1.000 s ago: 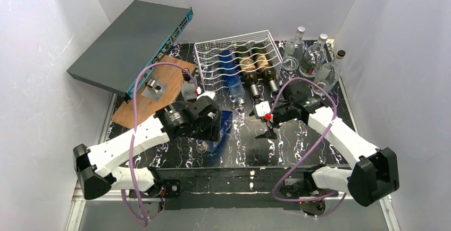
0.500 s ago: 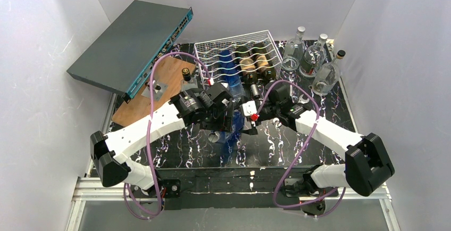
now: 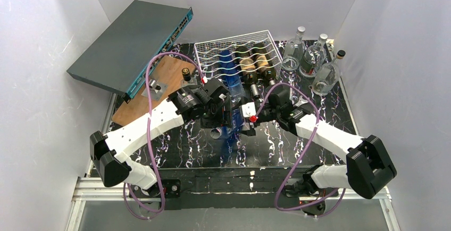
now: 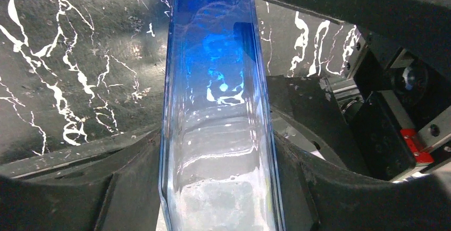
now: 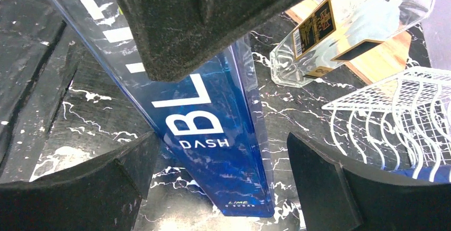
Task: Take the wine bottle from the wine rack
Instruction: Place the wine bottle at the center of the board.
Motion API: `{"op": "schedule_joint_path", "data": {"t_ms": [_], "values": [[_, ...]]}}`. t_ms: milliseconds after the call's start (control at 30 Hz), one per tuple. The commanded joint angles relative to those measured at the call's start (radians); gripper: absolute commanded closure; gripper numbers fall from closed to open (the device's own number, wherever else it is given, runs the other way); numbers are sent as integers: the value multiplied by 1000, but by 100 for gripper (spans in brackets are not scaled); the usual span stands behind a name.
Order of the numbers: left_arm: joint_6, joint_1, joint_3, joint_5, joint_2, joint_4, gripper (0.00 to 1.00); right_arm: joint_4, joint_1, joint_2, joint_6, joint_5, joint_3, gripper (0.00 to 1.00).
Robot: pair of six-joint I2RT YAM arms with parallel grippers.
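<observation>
The white wire wine rack (image 3: 205, 55) stands at the back and holds a blue bottle (image 3: 226, 63) and two dark wine bottles (image 3: 254, 63). Its corner shows in the right wrist view (image 5: 399, 114). My left gripper (image 3: 220, 115) is shut on a second, tall square blue bottle (image 3: 232, 135), off the rack, over the table's middle. In the left wrist view the left gripper (image 4: 218, 188) has this bottle (image 4: 218, 108) pressed between both jaws. My right gripper (image 3: 247, 123) is open; in its own view it (image 5: 218, 183) straddles the tilted bottle's lower end (image 5: 213, 135) without touching.
A grey network switch (image 3: 133, 44) leans at the back left above a wooden board (image 3: 165, 76) with a small clear bottle (image 5: 340, 23). Three clear glass bottles (image 3: 311, 60) stand right of the rack. White walls close in the black marbled table (image 3: 186, 146).
My left arm carried the blue bottle up and right toward the table's middle. My right gripper moved left and now straddles the bottle's lower end.
</observation>
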Motion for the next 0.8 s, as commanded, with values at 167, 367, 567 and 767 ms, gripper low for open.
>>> {"op": "schedule_joint_path", "data": {"t_ms": [167,367,567,767], "values": [[-82,45,19,98,-26,161,100,164,34,13,14,-1,-41,2],[-68,59,43,141,2,169,100,186,47,79,24,-45,-22,3],[-63,77,41,158,9,171,100,177,47,90,3,-57,-29,16],[-62,91,36,167,7,179,86,117,47,99,-42,-75,-9,40]]}}
